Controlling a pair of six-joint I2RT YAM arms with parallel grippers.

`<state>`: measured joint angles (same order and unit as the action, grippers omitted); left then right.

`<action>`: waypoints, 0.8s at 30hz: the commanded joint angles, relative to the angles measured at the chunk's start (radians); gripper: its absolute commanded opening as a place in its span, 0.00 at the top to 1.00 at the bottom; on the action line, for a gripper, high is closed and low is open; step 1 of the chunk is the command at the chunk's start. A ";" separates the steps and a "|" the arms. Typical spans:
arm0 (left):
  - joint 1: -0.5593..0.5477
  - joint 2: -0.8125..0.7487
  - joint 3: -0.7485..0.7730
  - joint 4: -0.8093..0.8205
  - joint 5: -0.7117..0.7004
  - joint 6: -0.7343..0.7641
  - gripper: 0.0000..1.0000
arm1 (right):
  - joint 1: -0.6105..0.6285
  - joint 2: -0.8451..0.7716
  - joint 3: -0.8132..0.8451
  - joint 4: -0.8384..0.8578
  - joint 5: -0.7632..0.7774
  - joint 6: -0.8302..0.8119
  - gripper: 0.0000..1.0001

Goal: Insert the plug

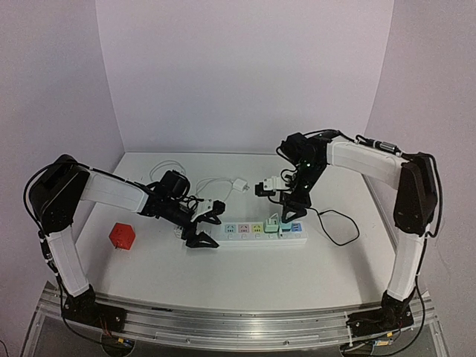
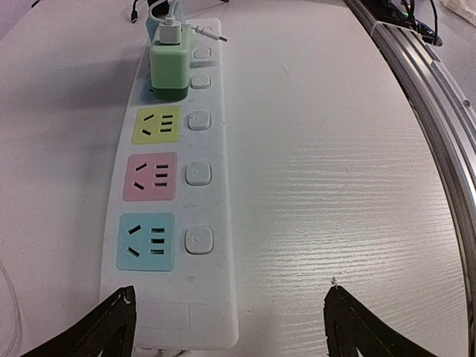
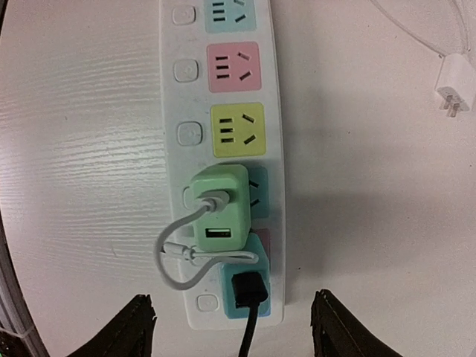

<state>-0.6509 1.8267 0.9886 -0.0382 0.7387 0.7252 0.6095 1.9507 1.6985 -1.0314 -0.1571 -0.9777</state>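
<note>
While the right gripper (image 3: 232,296) gapes above, the green plug (image 3: 220,204) sits socketed

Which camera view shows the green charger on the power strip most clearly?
The right wrist view. The green charger sits mid-frame, seen from above, plugged into the power strip, its USB ports visible. The left wrist view shows it farther away, near the top edge, side-on. The top external view shows only a small green block.

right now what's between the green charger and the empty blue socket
Two empty sockets: the yellow socket by the green charger, then the pink socket by the blue socket. The left wrist view shows it.
</note>
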 commanded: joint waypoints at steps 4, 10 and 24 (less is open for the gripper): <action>0.013 -0.026 0.010 -0.020 0.005 0.037 0.13 | -0.037 0.080 -0.004 0.024 -0.024 -0.125 0.36; 0.013 -0.013 0.008 -0.017 0.002 0.034 0.13 | -0.038 0.094 -0.041 0.046 -0.048 -0.127 0.45; 0.014 0.012 0.024 -0.009 0.000 0.020 0.13 | -0.029 0.106 -0.119 0.083 -0.002 -0.129 0.90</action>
<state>-0.6422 1.8280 0.9886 -0.0525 0.7376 0.7406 0.5685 2.0346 1.6139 -0.9654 -0.1728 -1.0965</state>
